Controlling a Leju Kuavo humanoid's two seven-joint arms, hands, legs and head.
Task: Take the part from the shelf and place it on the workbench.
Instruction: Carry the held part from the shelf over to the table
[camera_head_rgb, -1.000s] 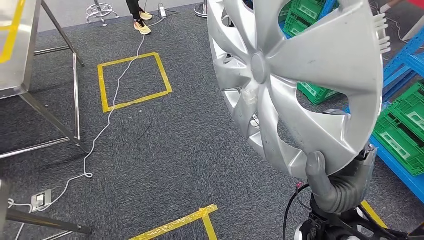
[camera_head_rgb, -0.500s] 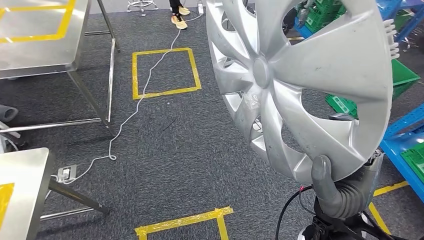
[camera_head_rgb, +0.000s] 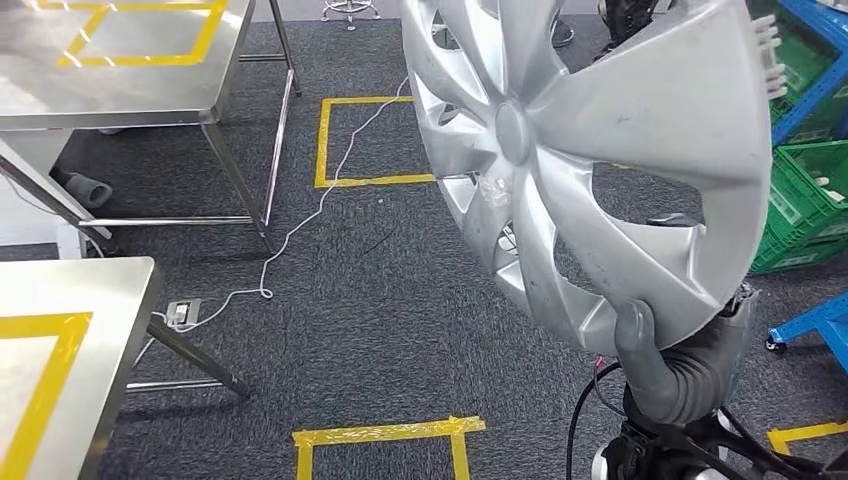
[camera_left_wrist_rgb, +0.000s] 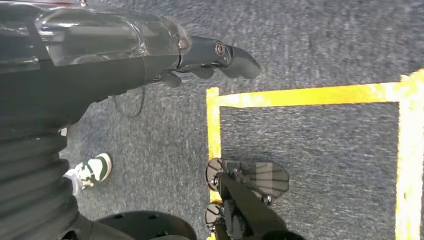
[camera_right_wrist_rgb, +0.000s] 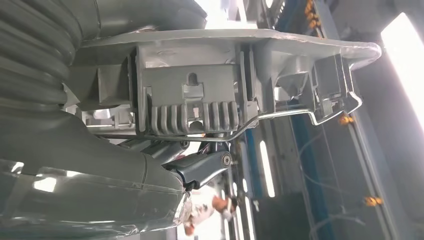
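Hubcap (camera_head_rgb: 590, 170) is riding high in front of the head camera, upright and slightly tilted, and I am holding it by its lower rim with the right hand (camera_head_rgb: 665, 365): the thick thumb is pressing on the silver face while the darker fingers (camera_right_wrist_rgb: 200, 167) are hooking behind the ribbed clips on the back. The left hand (camera_left_wrist_rgb: 215, 55) is hanging at the robot's side over the carpet, holding nothing, its fingers loosely curled rather than spread.

Compared with a second ago, the whole floor is sliding across the head view, so I am reading that as the robot turning, not the part moving; the grip on the rim looks unchanged. A steel workbench (camera_head_rgb: 150, 95) is now coming into view at upper left, and a second steel surface with yellow tape (camera_head_rgb: 70, 330) is appearing close at lower left. I judge the carry is well along, with the set-down still to come once the turn brings a bench squarely ahead.
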